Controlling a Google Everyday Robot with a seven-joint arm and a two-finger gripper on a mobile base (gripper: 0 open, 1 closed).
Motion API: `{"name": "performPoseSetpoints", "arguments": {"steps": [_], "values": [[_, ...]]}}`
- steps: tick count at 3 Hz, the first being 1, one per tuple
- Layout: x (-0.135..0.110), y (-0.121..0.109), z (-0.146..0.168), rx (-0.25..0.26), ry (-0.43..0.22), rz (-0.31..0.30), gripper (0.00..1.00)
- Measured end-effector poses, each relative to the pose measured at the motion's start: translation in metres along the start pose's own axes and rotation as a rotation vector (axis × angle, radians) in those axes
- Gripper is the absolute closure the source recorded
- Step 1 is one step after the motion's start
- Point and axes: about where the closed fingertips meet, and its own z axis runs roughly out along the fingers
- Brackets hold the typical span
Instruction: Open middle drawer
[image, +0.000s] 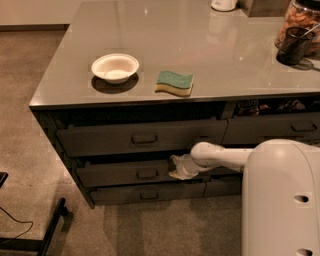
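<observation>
White gripper (176, 168) at grey-brown middle drawer (120, 173)

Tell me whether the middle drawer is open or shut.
Slightly open: the middle drawer sits forward of the bottom drawer, with a dark gap above it. The claw is at its right end.

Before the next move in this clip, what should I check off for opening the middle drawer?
1. Gripper at the middle drawer: ok, at its right end.
2. Gripper on the loop handle: not ok, handle bare.
3. Hold on the drawer front: cannot tell.
4. Drawer pulled out: not ok, hardly out if at all.
5. Sponge and white bowl out of the drawer's path: ok, up on the countertop.
</observation>
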Motion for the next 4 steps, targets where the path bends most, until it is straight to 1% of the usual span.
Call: {"name": "performPoseSetpoints", "arguments": {"steps": [1, 2, 4], "values": [[0.0, 0.0, 0.0, 0.0, 0.0, 0.0, 1.0], [0.0, 0.0, 0.0, 0.0, 0.0, 0.0, 1.0], [-0.008, -0.005, -0.015, 0.0, 0.0, 0.0, 1.0]]}}
